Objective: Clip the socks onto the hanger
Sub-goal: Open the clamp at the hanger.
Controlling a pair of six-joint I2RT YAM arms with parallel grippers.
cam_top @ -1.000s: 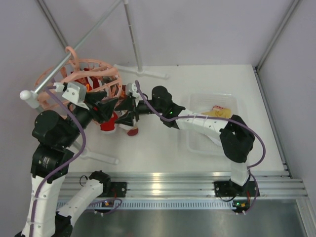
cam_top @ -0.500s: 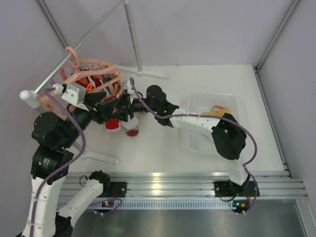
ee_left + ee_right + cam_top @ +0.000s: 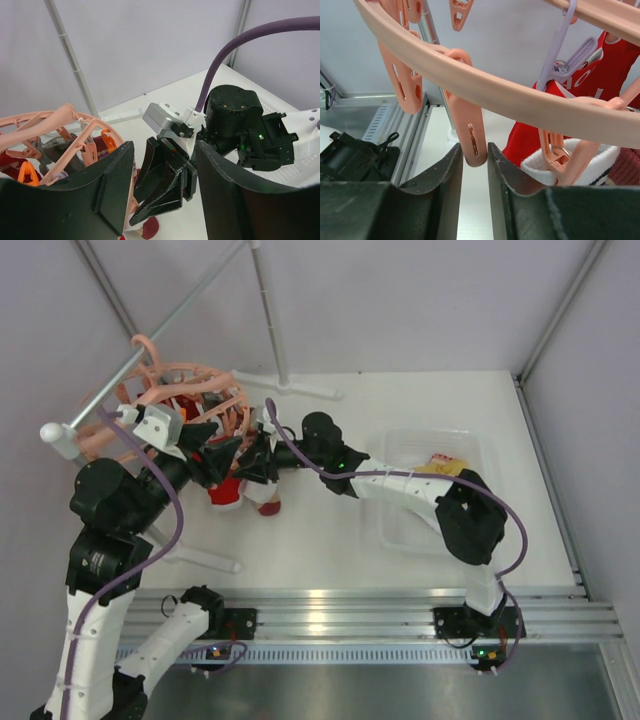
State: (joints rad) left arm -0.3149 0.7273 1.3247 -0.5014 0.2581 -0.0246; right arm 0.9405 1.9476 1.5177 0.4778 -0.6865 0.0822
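The peach-pink hanger (image 3: 196,372) hangs at the back left from a grey rail. Red and white socks (image 3: 228,490) dangle from its clips; a red sock (image 3: 615,55) and a white cuff (image 3: 580,162) show in the right wrist view. My right gripper (image 3: 254,462) is under the hanger's ring (image 3: 520,100), its jaws (image 3: 475,150) shut on the lower end of one peach clip (image 3: 472,135). My left gripper (image 3: 220,452) faces it, close by. Its fingers (image 3: 112,190) stand apart, with the right gripper's fingers (image 3: 165,175) seen between them. A mustard sock (image 3: 443,466) lies in the tray.
The grey rail (image 3: 170,325) runs diagonally over the hanger, and its upright post (image 3: 270,315) stands behind on the table. A stand foot (image 3: 200,556) lies near the left arm. A clear plastic tray (image 3: 400,530) sits at the right, under the right arm.
My right gripper has stayed under the hanger and brought its jaws together on a clip. The left gripper has shifted slightly and kept its opening.
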